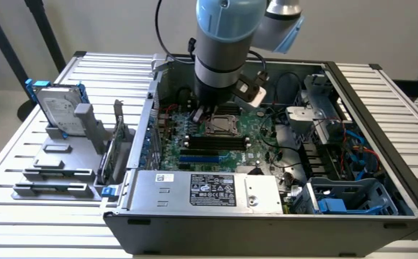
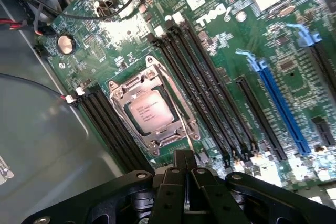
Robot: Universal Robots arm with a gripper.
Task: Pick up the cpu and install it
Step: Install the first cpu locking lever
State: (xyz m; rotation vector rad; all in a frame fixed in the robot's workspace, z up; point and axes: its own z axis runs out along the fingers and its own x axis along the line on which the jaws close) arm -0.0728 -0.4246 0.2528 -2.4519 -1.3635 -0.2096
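Note:
The cpu [image 2: 151, 109] is a small silver square lying flat in its metal-framed socket on the green motherboard [image 2: 131, 30]. The exterior view shows the cpu [image 1: 219, 127] in the middle of the open computer case [image 1: 266, 221]. My gripper [image 2: 185, 167] hangs above the board just beside the socket. Its black fingers are pressed together with nothing between them, and it does not touch the chip. In the exterior view the arm's wrist covers most of the gripper [image 1: 201, 114], which is low inside the case at the socket's far-left corner.
Long black memory slots [image 2: 210, 77] flank the socket and a blue expansion slot [image 2: 278, 108] lies beyond them. A silver hard drive with blue brackets [image 1: 59, 110] stands on a grey holder outside the case. The power supply [image 1: 201, 189], cables [image 1: 284, 81] and case walls hem in the board.

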